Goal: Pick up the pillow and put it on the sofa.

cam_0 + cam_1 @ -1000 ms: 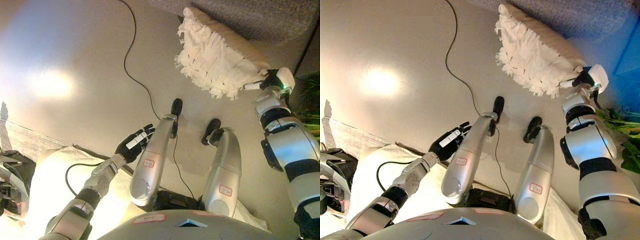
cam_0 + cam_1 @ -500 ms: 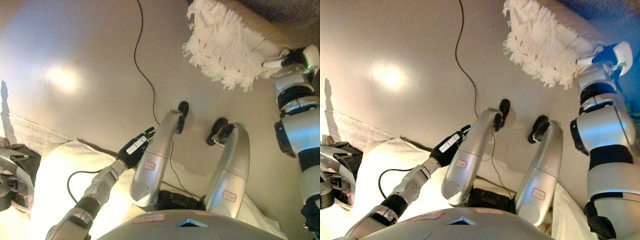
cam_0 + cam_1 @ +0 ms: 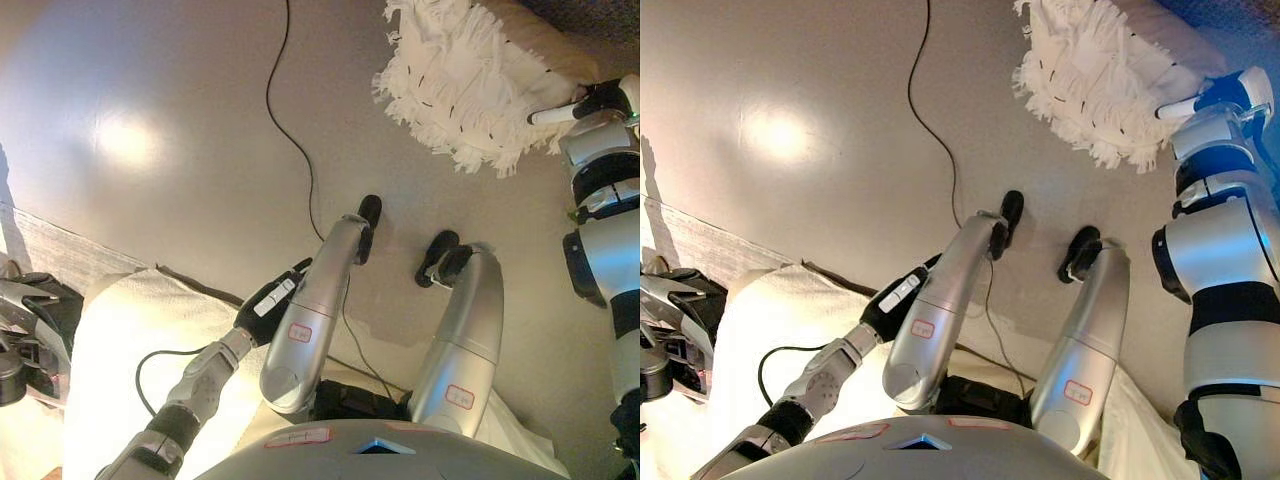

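- The pillow point(image 3: 470, 85), cream-white with a shaggy fringe of tassels along its lower side, sits at about 1 o'clock in the view, at the top right, its far side against the grey sofa point(image 3: 590, 15) whose edge shows in the upper right corner.
- The right hand point(image 3: 600, 98) is at the pillow's right end, at roughly 2 o'clock; a white-tipped finger lies straight against the pillow's edge, while the rest of the hand is dark and partly hidden by the fabric, so how far its fingers are curled round the pillow cannot be told.
- The left hand point(image 3: 268, 303) hangs at about 8 o'clock, low and left of centre, well apart from the pillow; its fingers are relaxed and nearly straight, holding nothing.
- Below the left hand, a white cloth point(image 3: 130, 340) is spread over the floor point(image 3: 180, 120).
- A dark object point(image 3: 25, 335) lies at the far left edge, around 9 o'clock; what it is cannot be told.
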You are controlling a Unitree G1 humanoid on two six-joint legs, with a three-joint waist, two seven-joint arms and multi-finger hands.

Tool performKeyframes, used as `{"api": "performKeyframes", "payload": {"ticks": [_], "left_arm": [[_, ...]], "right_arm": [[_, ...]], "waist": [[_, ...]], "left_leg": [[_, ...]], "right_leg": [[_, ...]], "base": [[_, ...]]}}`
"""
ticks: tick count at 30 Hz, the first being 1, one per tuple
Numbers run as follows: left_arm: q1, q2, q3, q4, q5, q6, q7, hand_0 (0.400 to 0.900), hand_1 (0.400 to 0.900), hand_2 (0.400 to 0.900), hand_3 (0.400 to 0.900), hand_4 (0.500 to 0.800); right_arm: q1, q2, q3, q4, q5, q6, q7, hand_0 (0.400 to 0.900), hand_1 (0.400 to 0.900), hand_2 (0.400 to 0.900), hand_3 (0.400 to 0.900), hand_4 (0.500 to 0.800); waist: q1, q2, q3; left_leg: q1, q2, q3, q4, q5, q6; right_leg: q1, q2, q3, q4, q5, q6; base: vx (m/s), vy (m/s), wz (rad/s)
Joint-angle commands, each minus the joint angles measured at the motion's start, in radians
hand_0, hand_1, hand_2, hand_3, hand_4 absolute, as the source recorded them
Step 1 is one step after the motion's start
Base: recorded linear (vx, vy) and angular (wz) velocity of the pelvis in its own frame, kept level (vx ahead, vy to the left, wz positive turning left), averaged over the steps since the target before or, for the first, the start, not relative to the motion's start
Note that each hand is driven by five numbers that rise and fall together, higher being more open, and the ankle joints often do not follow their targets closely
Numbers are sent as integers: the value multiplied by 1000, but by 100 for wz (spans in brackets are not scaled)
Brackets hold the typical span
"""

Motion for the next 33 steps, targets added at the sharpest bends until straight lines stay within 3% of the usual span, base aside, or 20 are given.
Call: {"api": "performKeyframes", "payload": {"ticks": [1, 5, 6, 7, 8, 12, 27, 33], "left_arm": [[48, 35, 8, -40, -64, -12, -38, 900, 900, 900, 900, 800], [56, 38, 14, -45, -68, -10, -46, 900, 900, 900, 900, 800], [58, 41, 15, -48, -68, -9, -49, 900, 900, 900, 900, 800], [60, 41, 17, -49, -67, -10, -51, 900, 900, 900, 900, 800], [60, 41, 19, -52, -66, -8, -51, 900, 900, 900, 900, 800], [69, 47, 27, -74, -67, -1, -45, 900, 900, 900, 900, 800], [68, 60, 19, -112, -78, -16, -26, 900, 900, 900, 900, 800], [64, 67, 3, -151, -92, -30, 20, 900, 900, 900, 900, 800]], "right_arm": [[-150, -81, 110, -35, -5, -40, 10, 900, 900, 900, 900, 800], [-164, -86, 123, -32, -11, -47, 25, 900, 900, 900, 900, 800], [-167, -85, 127, -32, -2, -47, 28, 712, 712, 712, 712, 687], [-167, -87, 128, -33, -12, -53, 28, 649, 649, 649, 649, 649], [-166, -90, 128, -34, -14, -55, 29, 400, 400, 400, 400, 500], [-162, -103, 120, -47, 12, -76, 12, 400, 400, 400, 400, 500], [-162, -120, 102, -37, 9, -53, -13, 400, 400, 400, 400, 500], [-131, -130, 90, -68, 13, -146, 4, 400, 400, 400, 400, 500]], "waist": [[21, 100, 17], [23, 107, 17], [25, 108, 17], [26, 108, 17], [26, 108, 17], [27, 105, 17], [30, 97, 17], [27, 76, 17]], "left_leg": [[39, 22, 40, -76, -10, 15], [37, 25, 38, -80, -6, 12], [37, 26, 38, -81, -4, 11], [38, 26, 38, -84, -3, 10], [38, 26, 37, -85, -3, 10], [33, 29, 34, -82, 0, 9], [90, 41, 32, -149, 17, 4], [206, 55, 28, -283, 48, -15]], "right_leg": [[16, 28, -33, 18, -19, -36], [10, 28, -31, 25, -22, -37], [10, 30, -32, 25, -22, -37], [11, 30, -33, 23, -22, -37], [11, 30, -33, 22, -21, -37], [7, 32, -35, 24, -19, -36], [62, 40, -54, -37, -2, -35], [171, 56, -71, -165, 32, -18]], "base": [[0, 0, 0], [-12, 3, 2], [0, 0, 0], [0, 0, 0], [0, 0, 0], [-16, -4, 0], [-30, -1, -2], [-14, -5, -10]]}}
